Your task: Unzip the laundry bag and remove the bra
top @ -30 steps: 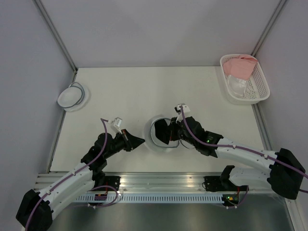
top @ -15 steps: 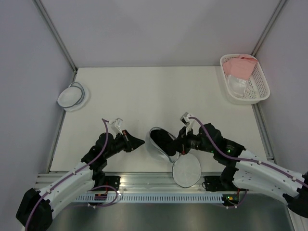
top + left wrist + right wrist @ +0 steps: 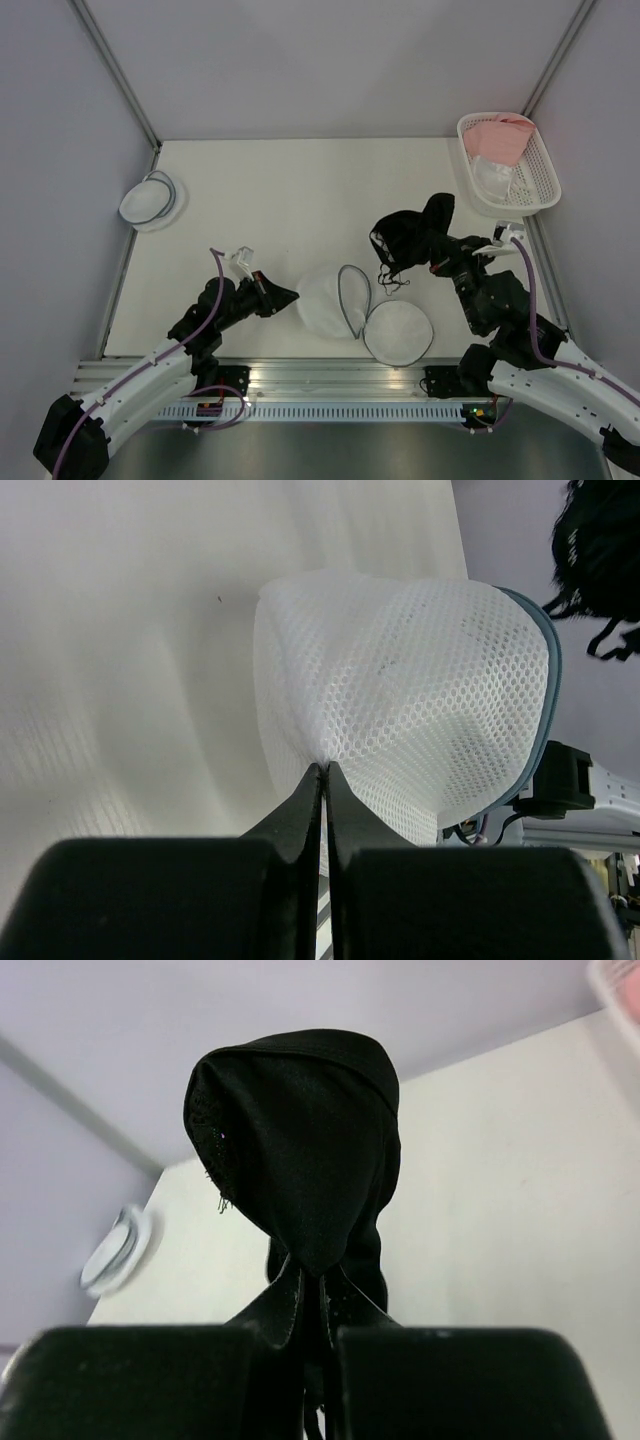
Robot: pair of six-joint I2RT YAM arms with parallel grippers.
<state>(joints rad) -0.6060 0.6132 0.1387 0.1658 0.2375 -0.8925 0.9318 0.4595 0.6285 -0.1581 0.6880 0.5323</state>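
white table [image 3: 250, 190], biggest thing here. laundry bag [image 3: 322, 300] lower middle of top view, tipped on side, zip rim open, disc lid [image 3: 397, 333] flopped flat to lower right. mesh looks light, springy, prob slides easy. left gripper [image 3: 325, 772] pressed together on pinch of mesh at dome's back, decent anchor. bra [image 3: 405, 240] hangs right of centre, clear of bag. soft, limp, straps look snaggy. right gripper [image 3: 320, 1285] pinching fold under cup, best hold imo.

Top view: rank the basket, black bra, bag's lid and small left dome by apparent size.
1. basket
2. black bra, though it hangs raised, nearer the camera, so its rank is unsure
3. laundry bag lid and small dome: they look alike
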